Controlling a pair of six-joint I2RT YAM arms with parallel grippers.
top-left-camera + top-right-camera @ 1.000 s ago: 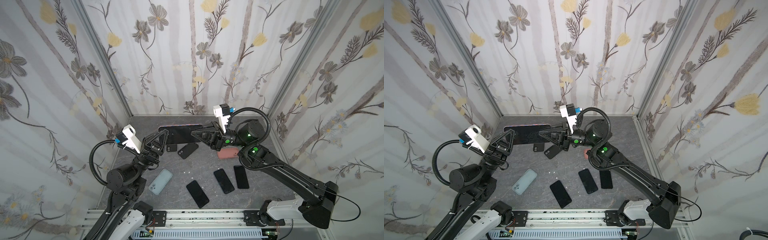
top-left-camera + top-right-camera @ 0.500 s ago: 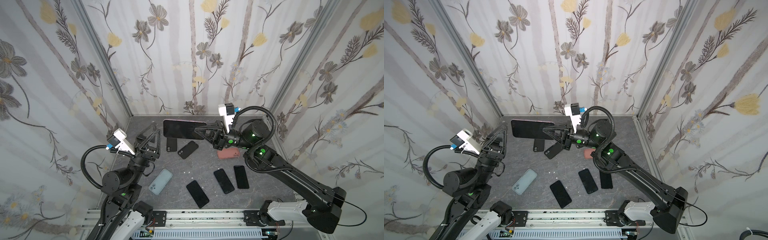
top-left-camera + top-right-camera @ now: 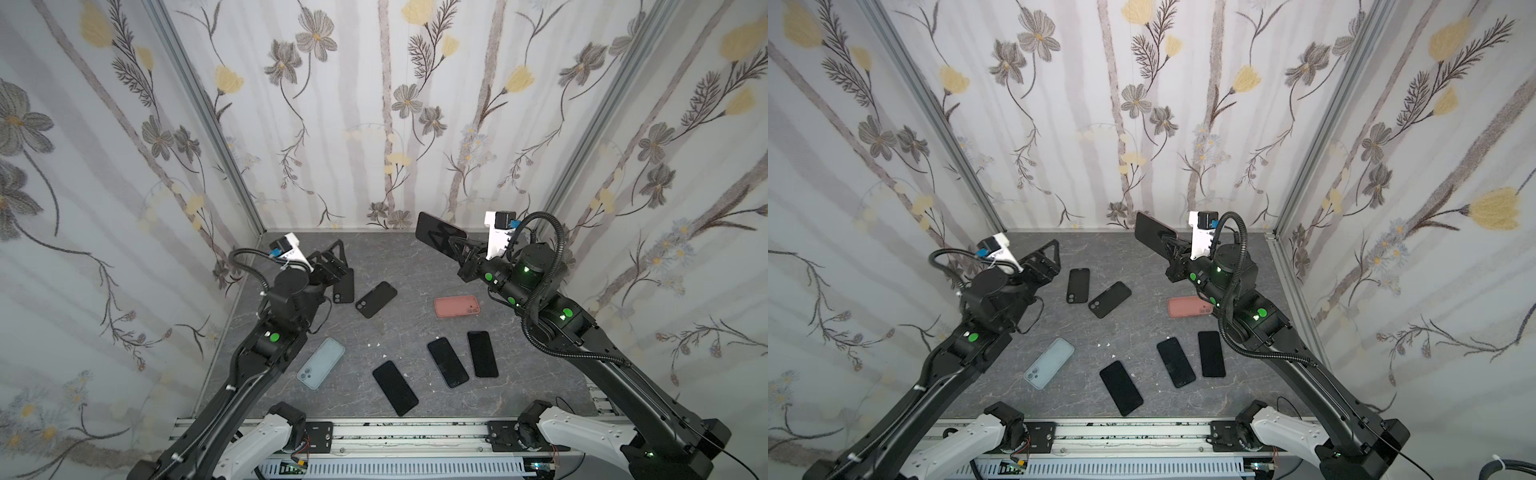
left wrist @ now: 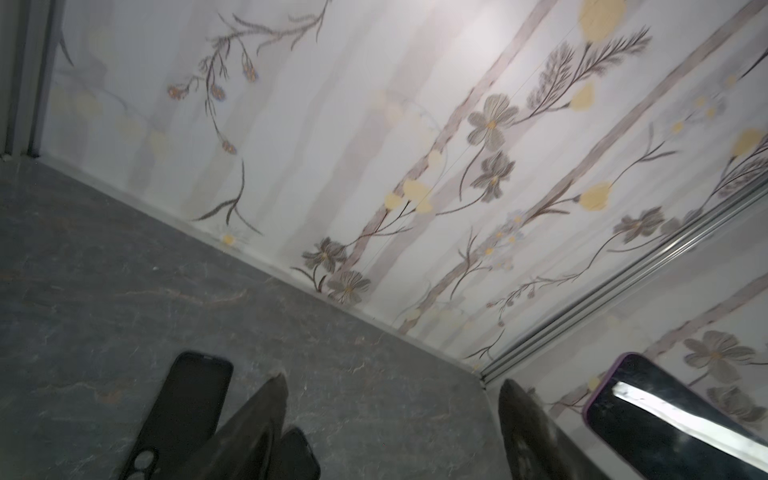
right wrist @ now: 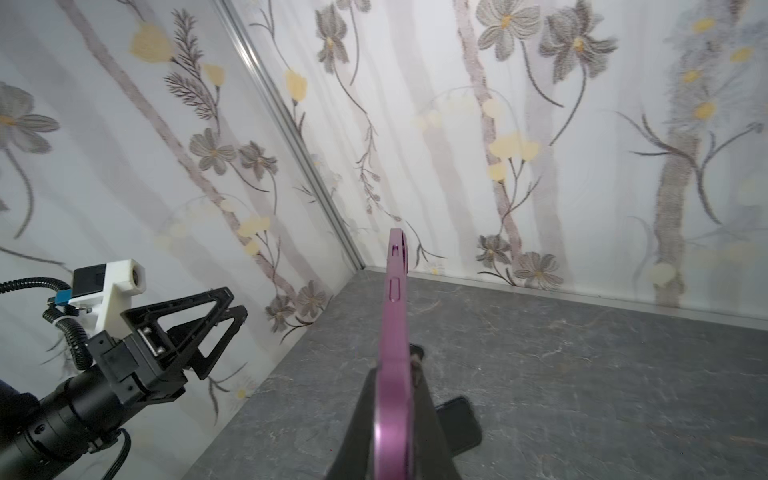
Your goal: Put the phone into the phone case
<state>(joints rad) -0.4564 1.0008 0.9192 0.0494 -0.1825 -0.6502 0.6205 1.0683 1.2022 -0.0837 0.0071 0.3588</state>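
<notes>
Now my right gripper (image 3: pixel 449 244) is clamped on the purple-edged phone (image 3: pixel 428 228), holding it in the air near the back wall. My left gripper (image 3: pixel 340 258) has its jaws apart and empty, raised well above the table.

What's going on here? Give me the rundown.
The right claw is shut on a purple-edged phone, holding it in the air near the back wall. The left claw is open and empty well above the table. Two black cases, a pink case, a light blue case and three black phones lie on the table.
</notes>
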